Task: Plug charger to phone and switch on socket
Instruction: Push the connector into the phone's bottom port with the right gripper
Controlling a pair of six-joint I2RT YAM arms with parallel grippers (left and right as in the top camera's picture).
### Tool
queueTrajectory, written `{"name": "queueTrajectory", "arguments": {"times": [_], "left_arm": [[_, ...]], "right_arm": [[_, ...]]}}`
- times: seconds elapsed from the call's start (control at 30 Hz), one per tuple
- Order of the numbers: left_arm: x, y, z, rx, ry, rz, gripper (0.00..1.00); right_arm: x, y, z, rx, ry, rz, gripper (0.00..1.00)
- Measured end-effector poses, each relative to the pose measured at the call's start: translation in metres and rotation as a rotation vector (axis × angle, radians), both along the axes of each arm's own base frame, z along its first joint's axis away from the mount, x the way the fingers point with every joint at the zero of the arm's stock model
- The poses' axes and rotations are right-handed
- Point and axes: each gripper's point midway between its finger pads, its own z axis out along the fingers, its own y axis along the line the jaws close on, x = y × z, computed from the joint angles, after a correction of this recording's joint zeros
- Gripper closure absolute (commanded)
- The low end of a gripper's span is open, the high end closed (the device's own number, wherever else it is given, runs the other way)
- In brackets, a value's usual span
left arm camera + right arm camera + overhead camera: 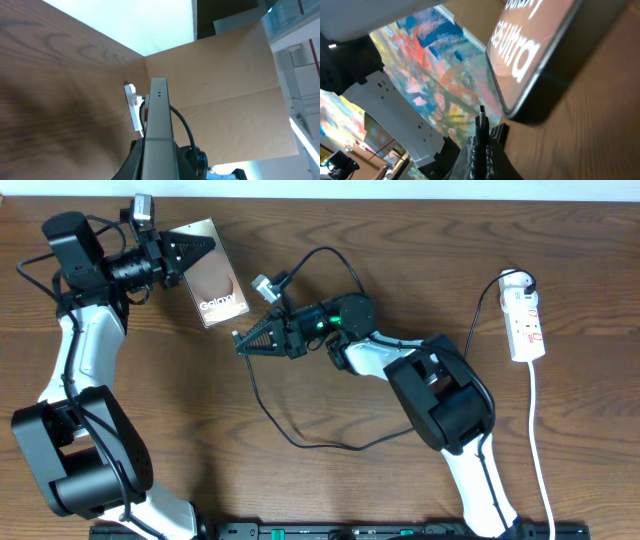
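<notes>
the left gripper (195, 258) grips the phone (212, 280) by its upper end. the right gripper (240, 343) pinches the charger (481, 117) tip, near the phone's lower edge but not touching it. the socket (526, 320) lies well apart.

Dark brown wood-grain table (200, 410) filled the overhead view, pale strip (400, 188) at 12 o'clock, black rail (400, 532) at 6; wrist views noted a tan cardboard panel (225, 75), bright white area (125, 20) at 11 o'clock, and a multicoloured painted surface (435, 65).
</notes>
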Motion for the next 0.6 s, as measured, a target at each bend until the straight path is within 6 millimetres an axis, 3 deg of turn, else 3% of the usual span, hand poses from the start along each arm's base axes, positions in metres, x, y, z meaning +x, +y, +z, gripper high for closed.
{"name": "queueTrajectory", "arguments": {"times": [0.2, 0.6], "left_arm": [[0.0, 0.0, 0.0, 0.006, -0.014, -0.002, 0.93], [0.0, -0.002, 0.0, 0.012, -0.027, -0.005, 0.92]], "right_arm": [[0.012, -0.007, 0.001, 0.006, 0.001, -0.035, 0.99], [0.014, -0.006, 0.002, 0.013, 0.006, -0.047, 0.99]]}}
